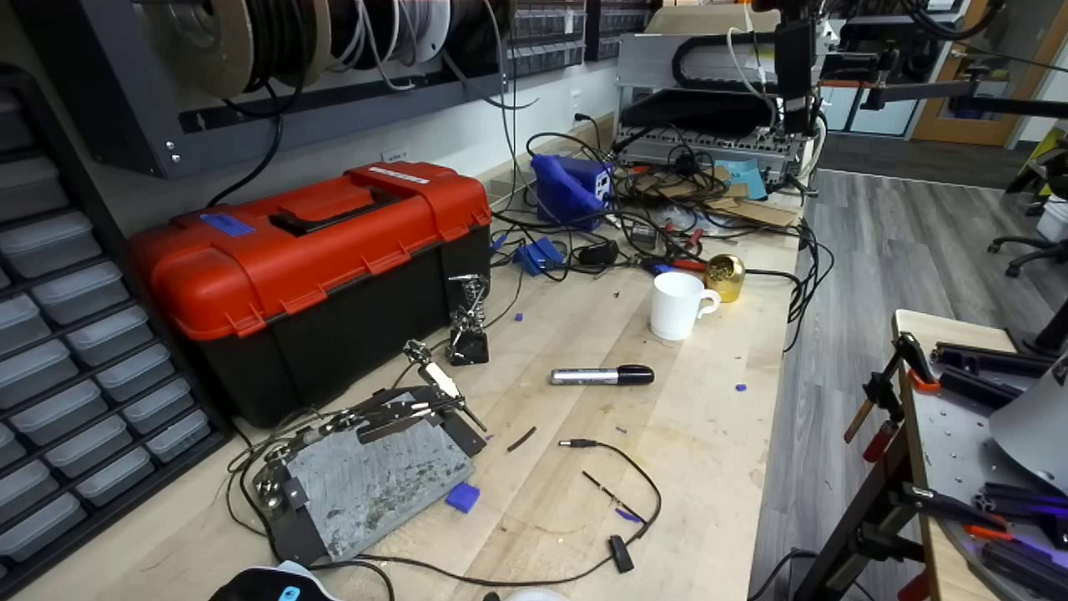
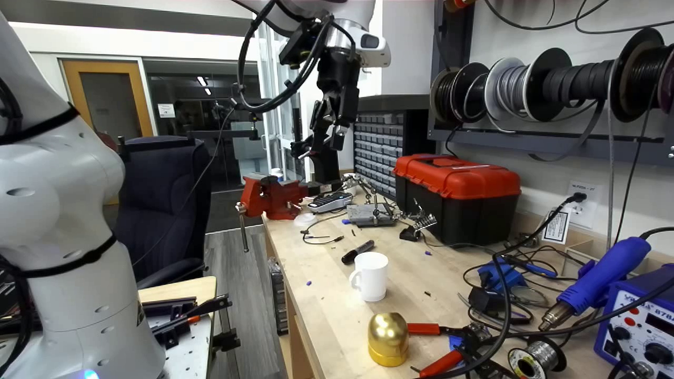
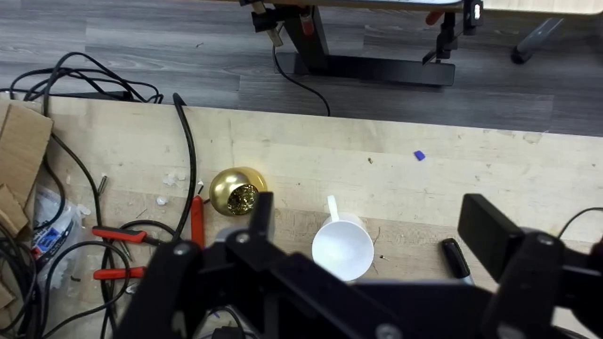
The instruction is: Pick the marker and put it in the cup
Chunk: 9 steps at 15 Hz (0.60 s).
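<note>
The marker, with a black cap and a pale barrel, lies on the wooden table in both exterior views (image 1: 602, 376) (image 2: 359, 251). In the wrist view its black end (image 3: 455, 258) shows, and the rest is hidden behind the gripper. The white cup stands upright near it in both exterior views (image 1: 672, 309) (image 2: 373, 276), its handle towards the table edge. In the wrist view I look into the cup (image 3: 343, 249), and it looks empty. My gripper is high above the table in an exterior view (image 2: 325, 139). In the wrist view its fingers (image 3: 372, 207) are wide apart with nothing between them.
A gold tip cleaner (image 1: 724, 279) stands beside the cup, near red-handled pliers (image 2: 442, 363) and tangled cables. A red toolbox (image 1: 325, 250) stands by the wall. A helping-hands stand (image 1: 467, 321), a grey plate (image 1: 375, 476) and a thin cable (image 1: 655, 492) lie near the marker.
</note>
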Tool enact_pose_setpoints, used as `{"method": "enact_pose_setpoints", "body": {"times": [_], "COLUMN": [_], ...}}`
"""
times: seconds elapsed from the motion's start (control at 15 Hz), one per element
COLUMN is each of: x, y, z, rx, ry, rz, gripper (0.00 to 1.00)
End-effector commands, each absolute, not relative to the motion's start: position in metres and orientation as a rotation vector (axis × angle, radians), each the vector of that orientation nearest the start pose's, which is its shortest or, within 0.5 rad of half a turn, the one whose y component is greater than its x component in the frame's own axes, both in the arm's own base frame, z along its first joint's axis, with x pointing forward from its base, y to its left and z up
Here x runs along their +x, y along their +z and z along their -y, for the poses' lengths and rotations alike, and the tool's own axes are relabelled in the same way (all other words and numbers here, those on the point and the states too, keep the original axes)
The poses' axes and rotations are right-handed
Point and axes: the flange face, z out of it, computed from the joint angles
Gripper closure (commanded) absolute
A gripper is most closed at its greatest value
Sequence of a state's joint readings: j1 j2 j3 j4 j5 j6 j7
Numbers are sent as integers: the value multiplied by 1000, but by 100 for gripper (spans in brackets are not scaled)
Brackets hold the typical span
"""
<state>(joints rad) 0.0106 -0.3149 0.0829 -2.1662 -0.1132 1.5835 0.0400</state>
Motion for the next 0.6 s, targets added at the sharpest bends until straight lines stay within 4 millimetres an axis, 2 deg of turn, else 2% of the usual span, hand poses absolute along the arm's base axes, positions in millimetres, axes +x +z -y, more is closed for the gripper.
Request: {"method": "enact_pose_setpoints", "body": {"times": [0.0, 0.33, 0.53], "x": [453, 484, 494], "y": [504, 500, 496], "z": [-44, -81, -106], "rx": [-3277, -3310, -3334], "ry": [373, 291, 285], "rz": [176, 310, 424], "gripper": [0, 0, 0]}}
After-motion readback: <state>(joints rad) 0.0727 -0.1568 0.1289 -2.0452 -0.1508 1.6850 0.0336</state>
